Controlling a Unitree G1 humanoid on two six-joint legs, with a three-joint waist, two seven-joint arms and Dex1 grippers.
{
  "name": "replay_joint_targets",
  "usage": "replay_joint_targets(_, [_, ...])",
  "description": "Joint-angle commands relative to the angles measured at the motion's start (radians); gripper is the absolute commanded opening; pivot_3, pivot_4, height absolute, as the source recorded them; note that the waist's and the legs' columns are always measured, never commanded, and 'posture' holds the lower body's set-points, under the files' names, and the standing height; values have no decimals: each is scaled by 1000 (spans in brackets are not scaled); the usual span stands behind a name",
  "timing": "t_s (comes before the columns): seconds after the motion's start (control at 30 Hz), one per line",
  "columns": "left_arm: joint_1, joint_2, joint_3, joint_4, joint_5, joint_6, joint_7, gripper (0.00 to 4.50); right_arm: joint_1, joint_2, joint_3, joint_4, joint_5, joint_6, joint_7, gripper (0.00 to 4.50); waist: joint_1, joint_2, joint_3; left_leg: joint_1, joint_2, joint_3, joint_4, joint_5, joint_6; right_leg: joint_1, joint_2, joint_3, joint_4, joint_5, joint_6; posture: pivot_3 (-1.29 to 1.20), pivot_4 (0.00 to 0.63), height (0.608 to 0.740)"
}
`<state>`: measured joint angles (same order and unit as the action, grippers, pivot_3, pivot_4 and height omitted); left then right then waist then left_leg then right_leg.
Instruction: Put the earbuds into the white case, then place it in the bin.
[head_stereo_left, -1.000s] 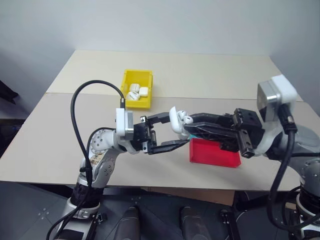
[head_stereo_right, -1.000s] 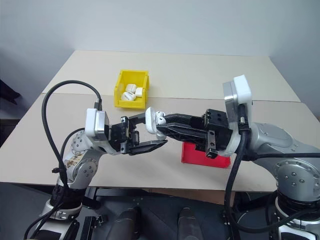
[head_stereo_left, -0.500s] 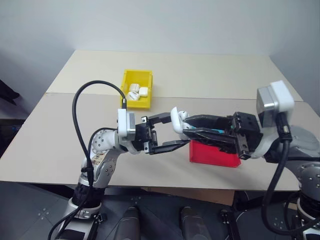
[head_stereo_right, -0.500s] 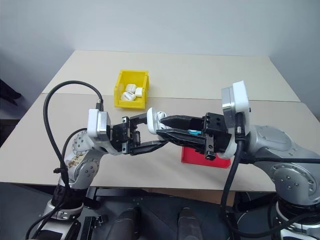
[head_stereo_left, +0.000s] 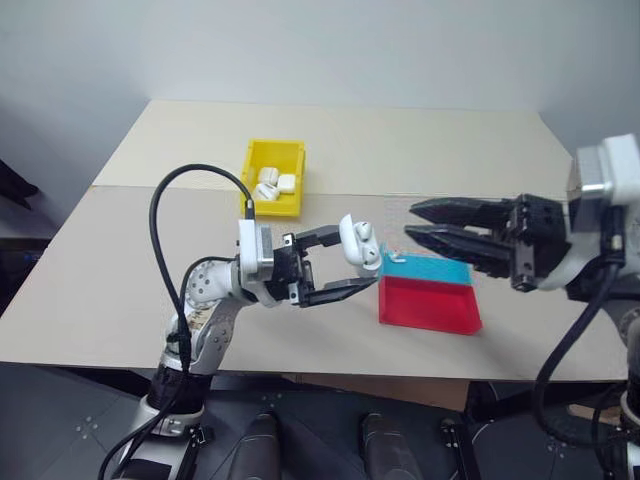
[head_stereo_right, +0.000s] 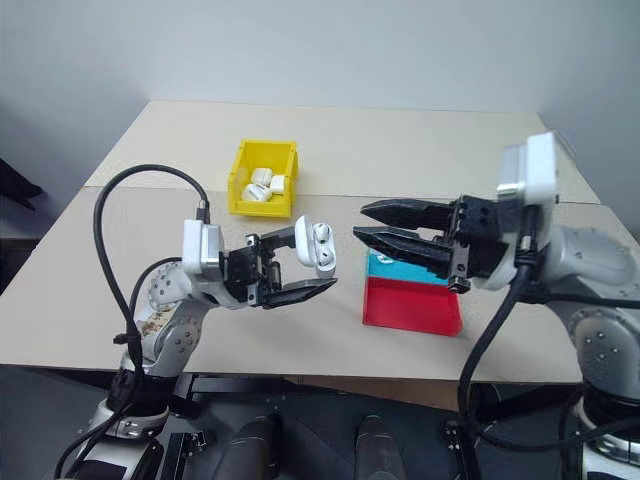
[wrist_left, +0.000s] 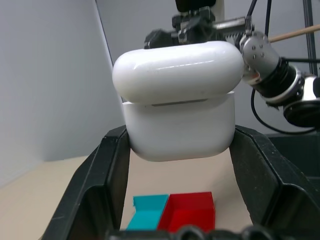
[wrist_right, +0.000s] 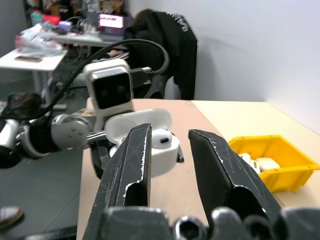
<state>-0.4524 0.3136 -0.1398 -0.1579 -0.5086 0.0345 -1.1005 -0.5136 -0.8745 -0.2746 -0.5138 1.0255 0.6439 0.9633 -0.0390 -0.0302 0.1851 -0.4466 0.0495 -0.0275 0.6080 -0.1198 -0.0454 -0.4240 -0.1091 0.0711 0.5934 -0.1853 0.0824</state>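
White case (head_stereo_left: 356, 243) held open above the table's near half, earbuds (head_stereo_left: 366, 231) seated inside.

The left gripper (head_stereo_left: 338, 265) is clamped on the white case, one black finger on each side, lid tipped back and an earbud showing at the rim. The right gripper (head_stereo_left: 415, 223) hangs apart from it, fingers parted and holding nothing, a clear gap of air between its tips and the case. Below that gap sits the red-and-blue tray (head_stereo_left: 428, 300) near the front edge of the table (head_stereo_left: 450, 150). The yellow bin (head_stereo_left: 274, 178) stands farther back and to the left, already holding several white cases (head_stereo_left: 272, 185), with open tabletop around its walls.
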Motion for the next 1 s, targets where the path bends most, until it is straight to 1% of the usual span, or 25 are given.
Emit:
replay_joint_targets(0.03, [-59,-4,-46,62,87,-24,9,2736,-113,-34,51,29,0,2,88,1221,-1,0,0,0,0,0,0,0,0,0,0,0,0,0,0,0,150,740])
replay_joint_targets(0.1, [-78,-22,-57,100,105,-53,3,2736,-164,-42,102,53,-26,13,118,702,-1,0,0,0,0,0,0,0,0,0,0,0,0,0,0,0,150,740])
replay_joint_targets(0.17, [-93,-37,-63,118,116,-59,9,2736,-196,-49,150,66,-62,17,145,21,-1,0,0,0,0,0,0,0,0,0,0,0,-1,0,0,0,150,740])
replay_joint_targets(0.3, [-107,-55,-78,133,161,-75,26,2736,-246,-36,253,79,-166,0,164,21,1,0,0,-3,0,0,-1,0,0,-3,0,0,0,0,0,0,150,740])
replay_joint_targets(0.4, [-113,-71,-97,149,200,-101,41,2736,-281,-4,304,104,-232,-14,161,21,1,0,0,-5,0,0,-2,0,0,-5,0,0,0,0,1,0,150,740])
replay_joint_targets(0.53, [-124,-85,-108,151,229,-107,61,2736,-302,6,367,123,-337,-40,178,21,4,0,0,-5,0,0,-1,1,1,-5,0,0,1,0,1,0,150,740])
replay_joint_targets(0.63, [-121,-83,-109,154,247,-122,68,2736,-304,12,376,129,-370,-53,189,21,7,0,0,-5,0,0,-1,0,1,-5,0,0,1,0,1,0,150,740])
replay_joint_targets(0.87, [-70,-68,-63,78,151,-123,35,2736,-257,-12,398,130,-474,-95,221,21,10,0,0,-5,0,0,-1,0,1,-5,0,0,1,0,1,0,150,740])
replay_joint_targets(1.0, [-45,-51,-50,67,123,-125,17,2736,-248,-19,362,146,-474,-116,240,21,13,0,0,-5,0,0,0,1,1,-5,0,0,1,0,1,0,150,740])
